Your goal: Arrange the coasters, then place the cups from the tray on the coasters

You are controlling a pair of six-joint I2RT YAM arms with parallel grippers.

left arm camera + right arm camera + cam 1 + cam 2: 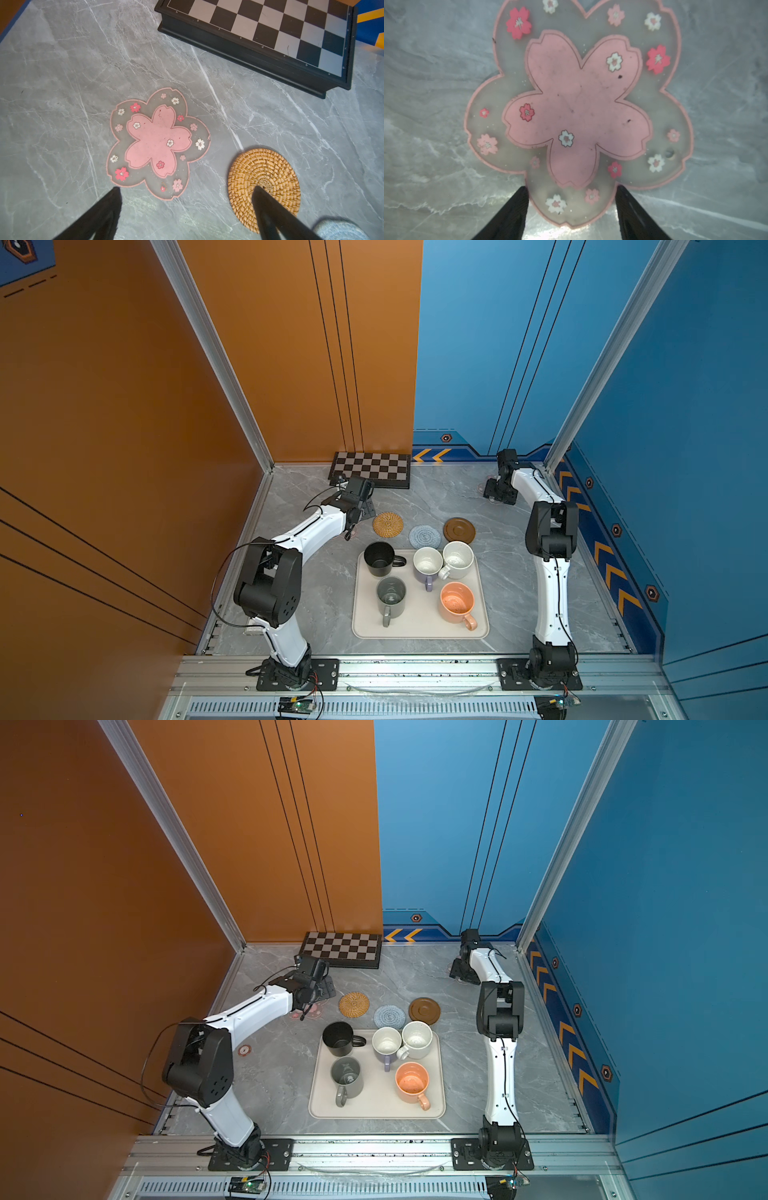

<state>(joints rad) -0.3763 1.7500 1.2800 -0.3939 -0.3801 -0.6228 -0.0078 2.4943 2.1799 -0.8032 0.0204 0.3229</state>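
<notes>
Both top views look steeply down from high, sharing the whole surface (511, 572). The left wrist view overlooks a pink-blossom coaster (158, 143), rattan coaster (264, 178) and chequered board (270, 31); the right wrist view hangs close over another flower coaster (577, 110).

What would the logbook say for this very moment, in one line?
left claw: open, empty | right claw: flanks flower coaster petal, grip unclear | cups: five on tray

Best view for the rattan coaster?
Left wrist: rattan coaster appears large, weave clear, though a finger of the left gripper overlaps it. Both top views show it whole but small. Right wrist: not visible.
</notes>
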